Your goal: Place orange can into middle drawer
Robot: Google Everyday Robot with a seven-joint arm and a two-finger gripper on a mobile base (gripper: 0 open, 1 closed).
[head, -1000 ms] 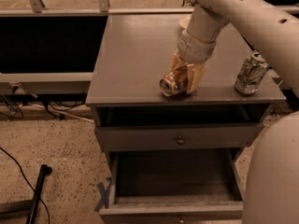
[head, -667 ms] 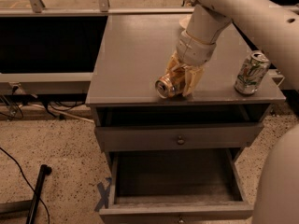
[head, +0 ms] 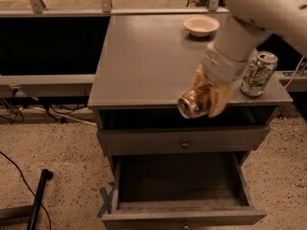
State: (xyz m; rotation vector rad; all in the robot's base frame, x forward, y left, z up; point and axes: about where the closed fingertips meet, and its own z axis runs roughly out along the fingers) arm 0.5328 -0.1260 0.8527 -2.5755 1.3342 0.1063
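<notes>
My gripper [head: 207, 99] is shut on the orange can [head: 192, 104], which lies on its side with its silver end facing forward. It holds the can in the air at the front edge of the grey cabinet top [head: 144, 61], right of centre. The middle drawer [head: 177, 183] is pulled open below, with its dark wood-grain floor bare. The can hangs above the drawer's back half. A partly open drawer's front with a round knob [head: 184, 143] lies between the can and the open drawer.
A white-and-green can [head: 258, 74] stands upright on the cabinet top just right of my gripper. A white bowl [head: 201, 25] sits at the back of the top. A black pole [head: 38, 200] and cables [head: 14, 111] lie on the speckled floor to the left.
My gripper has carried the orange can forward, from above the cabinet top to its front edge. My arm has shifted, and the bowl now shows.
</notes>
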